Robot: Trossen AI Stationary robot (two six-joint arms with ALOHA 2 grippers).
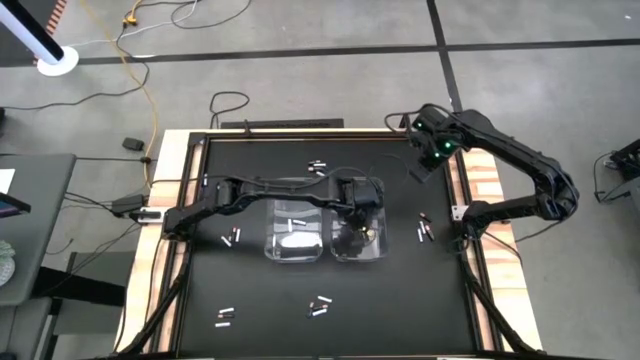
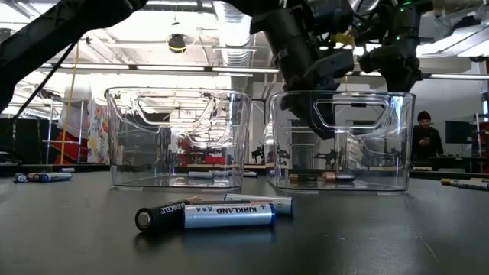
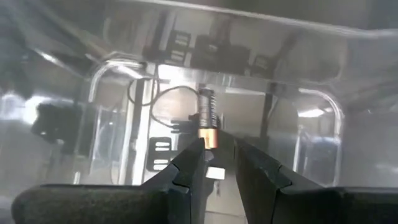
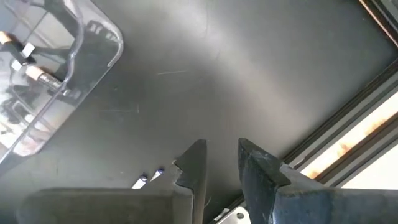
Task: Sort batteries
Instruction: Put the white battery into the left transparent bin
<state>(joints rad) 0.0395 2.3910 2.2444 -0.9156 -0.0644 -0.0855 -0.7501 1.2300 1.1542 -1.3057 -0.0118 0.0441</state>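
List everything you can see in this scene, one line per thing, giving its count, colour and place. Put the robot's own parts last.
table: one, black top with pale wooden edges.
clear bins: two, see-through, side by side at the table's centre.
white batteries: a few, in the bin nearer the left arm's base.
dark batteries: a few, with coppery ends, in the other bin.
loose batteries: about five small clusters, mostly white, scattered around the bins.
dark battery: one of those in the bin, coppery end, below the left gripper's tips.
person: one, in the room behind.
left gripper: open, over the dark-battery bin.
right gripper: open, empty, near the table's far right edge.
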